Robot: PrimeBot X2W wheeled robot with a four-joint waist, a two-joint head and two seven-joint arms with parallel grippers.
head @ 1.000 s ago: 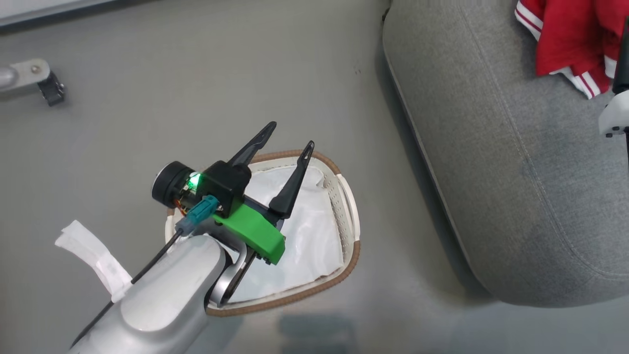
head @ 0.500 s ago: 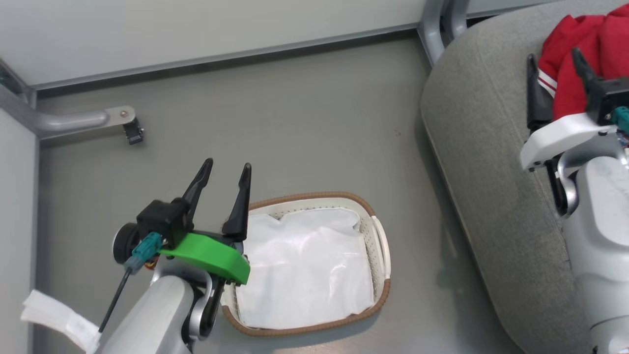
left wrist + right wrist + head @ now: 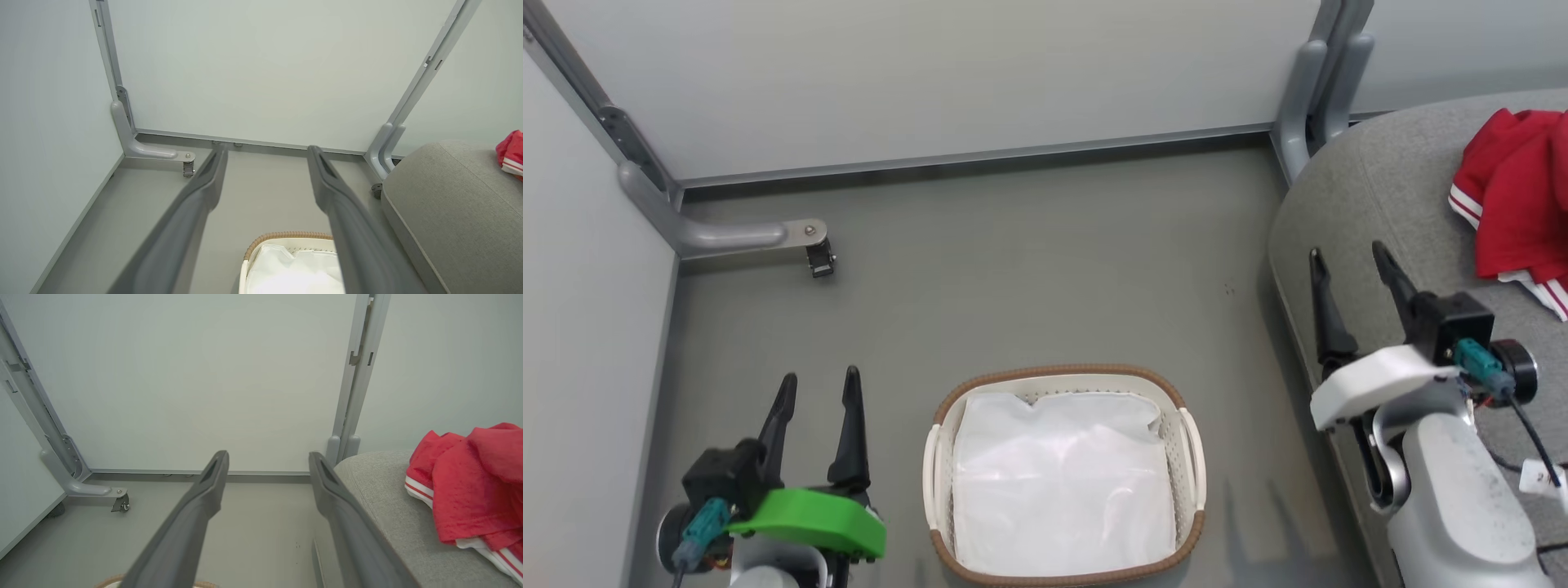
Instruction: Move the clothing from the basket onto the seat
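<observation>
Clothing [image 3: 1515,204], red with white striped trim, lies bunched on the grey seat [image 3: 1380,204] at far right, and none of it shows in the basket [image 3: 1062,371].

From left: the left gripper [image 3: 819,374] hangs over bare floor [image 3: 1029,269] just beside the basket's left handle, its two dark fingers spread apart and holding nothing. A side wall panel [image 3: 588,327] runs close along its outer flank, and a metal frame foot [image 3: 760,235] juts from that corner. At centre the oval basket stands on the floor, showing a plain white liner sheet [image 3: 1062,482]; whether anything lies under the sheet cannot be told. At right, the right gripper [image 3: 1346,250] is poised over the seat's rounded edge, fingers likewise parted and empty, apart from the garments.

By the look of it the transfer is done or all but done. The next move probably calls for little more than a check of the basket.

Open floor between basket and back wall [image 3: 931,73] gives free room. The tight spots are the left wall and the seat's edge, with a grey upright post [image 3: 1319,90] behind its corner.
</observation>
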